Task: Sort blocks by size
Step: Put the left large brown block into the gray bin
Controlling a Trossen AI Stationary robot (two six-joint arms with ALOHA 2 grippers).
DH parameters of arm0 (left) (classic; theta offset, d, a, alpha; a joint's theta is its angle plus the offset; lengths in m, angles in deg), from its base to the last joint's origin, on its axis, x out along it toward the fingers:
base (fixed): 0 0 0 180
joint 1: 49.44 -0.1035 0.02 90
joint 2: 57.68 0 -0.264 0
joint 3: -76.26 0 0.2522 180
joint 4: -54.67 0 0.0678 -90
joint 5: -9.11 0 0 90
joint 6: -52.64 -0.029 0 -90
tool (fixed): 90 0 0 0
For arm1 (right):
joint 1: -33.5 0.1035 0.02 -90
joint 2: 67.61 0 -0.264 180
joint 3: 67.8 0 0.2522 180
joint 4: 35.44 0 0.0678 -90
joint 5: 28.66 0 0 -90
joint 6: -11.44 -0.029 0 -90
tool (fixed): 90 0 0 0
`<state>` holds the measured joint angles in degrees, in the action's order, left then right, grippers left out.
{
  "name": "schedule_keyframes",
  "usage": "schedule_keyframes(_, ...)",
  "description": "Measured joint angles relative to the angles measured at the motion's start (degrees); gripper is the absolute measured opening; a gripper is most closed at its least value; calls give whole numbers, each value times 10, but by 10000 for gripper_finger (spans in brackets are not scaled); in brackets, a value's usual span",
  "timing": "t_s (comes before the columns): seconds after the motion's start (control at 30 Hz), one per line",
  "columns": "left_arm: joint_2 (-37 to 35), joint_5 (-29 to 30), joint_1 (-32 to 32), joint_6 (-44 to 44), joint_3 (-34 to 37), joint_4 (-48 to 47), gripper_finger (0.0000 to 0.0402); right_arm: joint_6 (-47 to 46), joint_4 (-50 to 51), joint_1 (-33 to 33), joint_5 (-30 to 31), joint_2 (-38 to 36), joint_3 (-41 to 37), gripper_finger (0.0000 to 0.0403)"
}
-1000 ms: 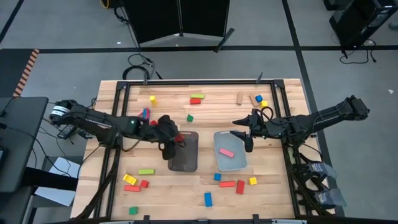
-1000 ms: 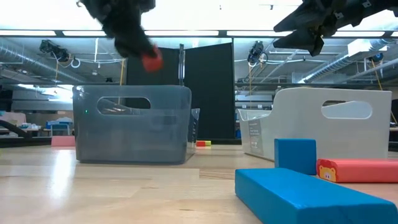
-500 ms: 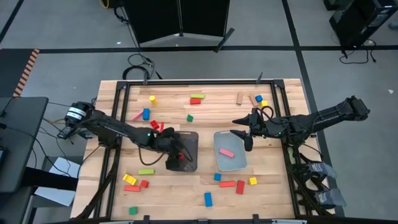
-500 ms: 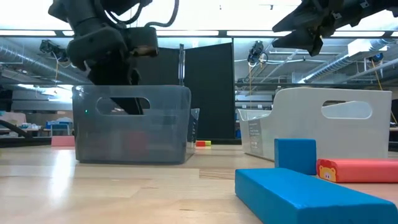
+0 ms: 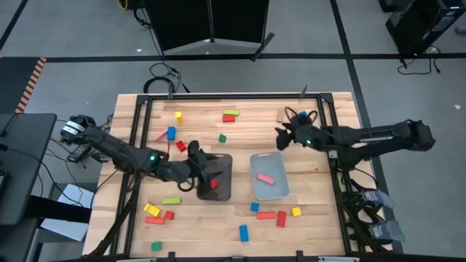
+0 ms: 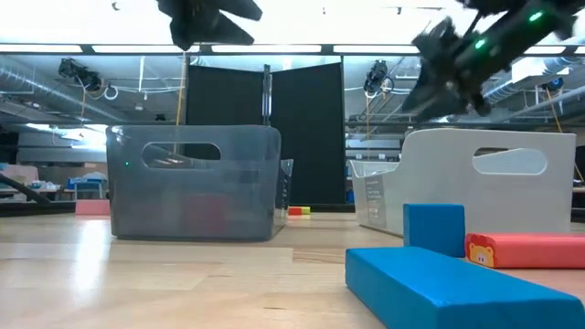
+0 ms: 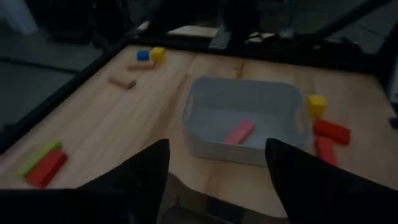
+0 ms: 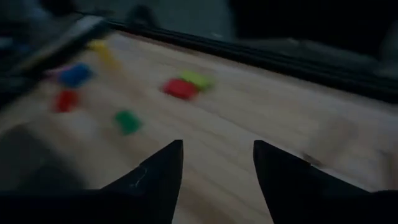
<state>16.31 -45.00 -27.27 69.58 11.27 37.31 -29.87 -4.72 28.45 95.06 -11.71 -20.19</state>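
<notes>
Small coloured blocks lie scattered over the wooden table [image 5: 145,109]. A red block [image 5: 213,184] lies on the floor of the dark grey tray [image 5: 220,164]. A pink bar [image 5: 266,178] lies flat in the pale tray [image 5: 256,191]. My left gripper [image 5: 195,149] hangs open and holds nothing above the dark tray's far left corner; its wrist view looks past the open fingers [image 7: 149,168] at the pale tray [image 7: 205,140]. My right gripper [image 5: 279,133] is open and holds nothing above the table beyond the pale tray, close to a tan bar [image 5: 280,114].
Far side: yellow [image 5: 178,115], green and red [image 5: 230,115], a green cube [image 5: 222,137], blue [image 5: 171,133], and tan, blue and yellow [image 5: 303,117]. Near side: green [image 5: 171,200], yellow [image 5: 151,209], red [image 5: 266,215] and blue [image 5: 243,232]. A black frame [image 5: 218,97] borders the table.
My left gripper carried a red block down into the dark tray and let go of it. It then rose and drew back toward the tray's far left corner, and the block now lies in the tray. My right gripper swung from over the pale tray's far edge toward the far edge and turned.
</notes>
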Motion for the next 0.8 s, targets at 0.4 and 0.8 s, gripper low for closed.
schedule_keyframes(0.4, 3, 19, 53, -63, 0, 110, 209, -18, 113, -198, -112, 215, 94, 183)
schedule_keyframes(0.8, 1, 39, 79, -91, 56, 195, 207, 9, 119, -274, -114, 343, 158, 229)
